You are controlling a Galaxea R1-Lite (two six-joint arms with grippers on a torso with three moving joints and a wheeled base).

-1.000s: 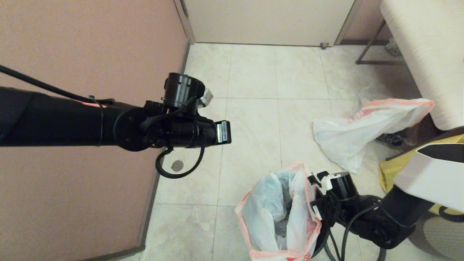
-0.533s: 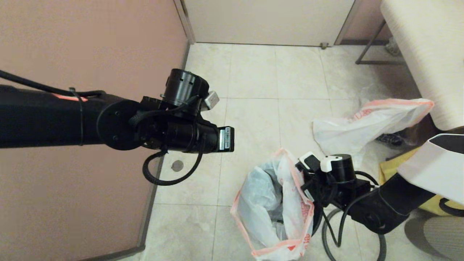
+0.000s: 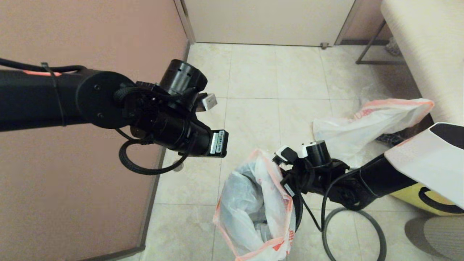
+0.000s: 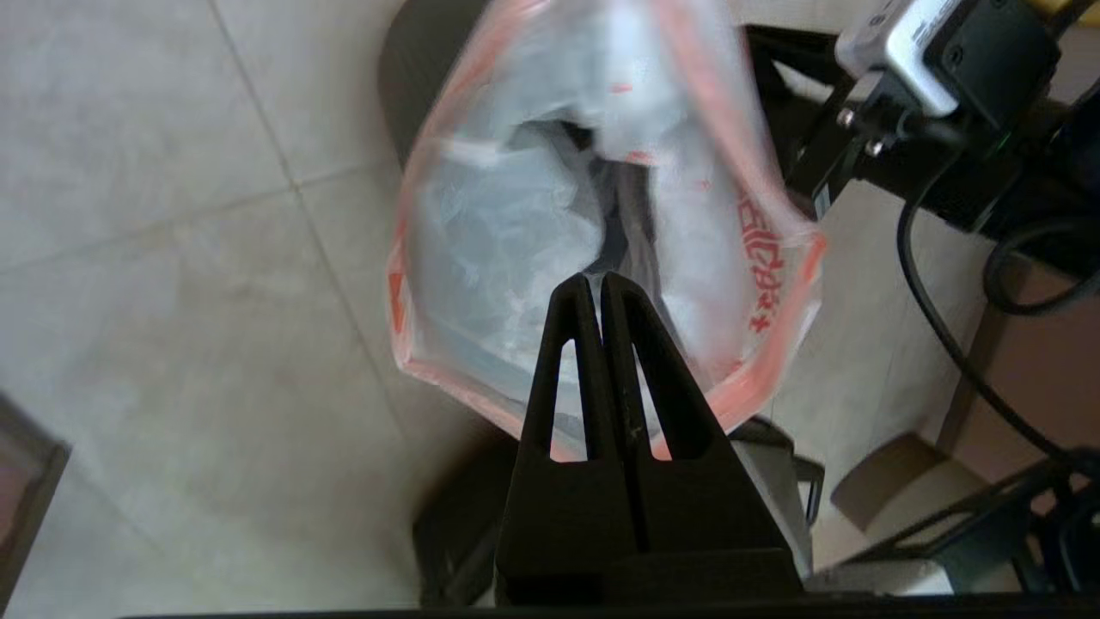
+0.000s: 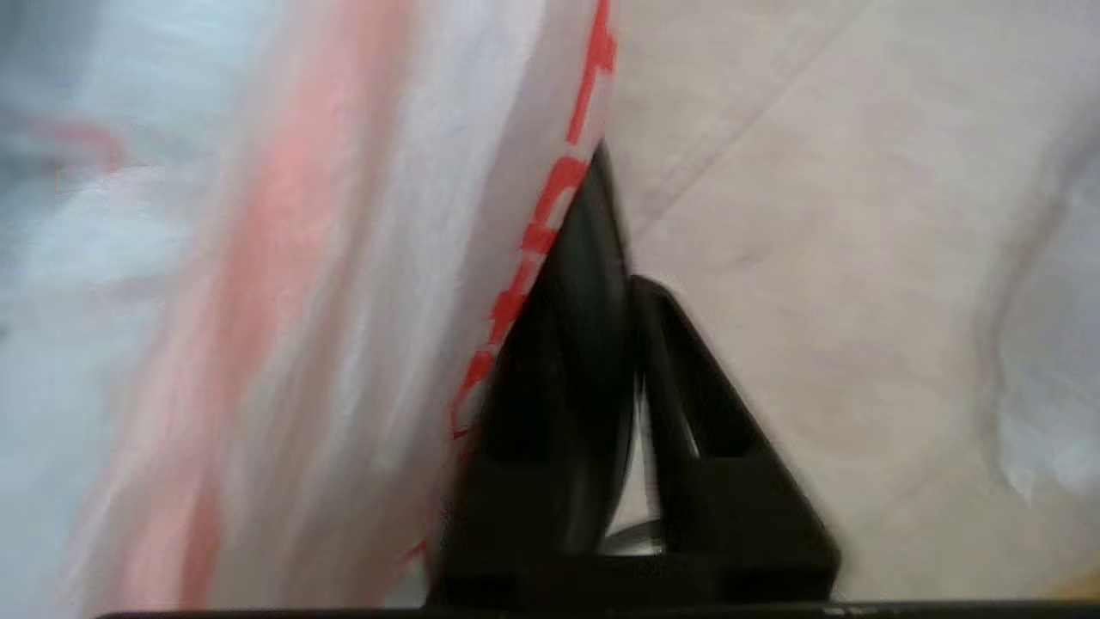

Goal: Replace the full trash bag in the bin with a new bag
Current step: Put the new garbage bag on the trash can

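Note:
The full trash bag [image 3: 250,206] hangs with its mouth open, its orange-pink band [image 4: 778,344] and red print showing. My right gripper [image 5: 632,279] is shut at the band on the bag's right side, and plastic lies against one finger [image 5: 559,370]; the exact hold is covered. My left gripper [image 4: 600,279] is shut and empty, hovering over the bag's mouth. The bin is almost hidden: only a dark curved edge [image 4: 412,94] shows behind the bag. The new bag [image 3: 366,130] lies limp on the floor at the right.
A pink wall [image 3: 90,36] runs along the left. A pale bench [image 3: 427,54] stands at the back right, with a clear crinkly bag [image 3: 393,139] below it. A yellow fabric bag [image 3: 417,195] and a black cable loop [image 3: 348,232] lie at the right.
My right gripper has risen and moved left with the bag's band, drawing the bag up and left. My left arm has risen a little, shifted sideways and turned its wrist.

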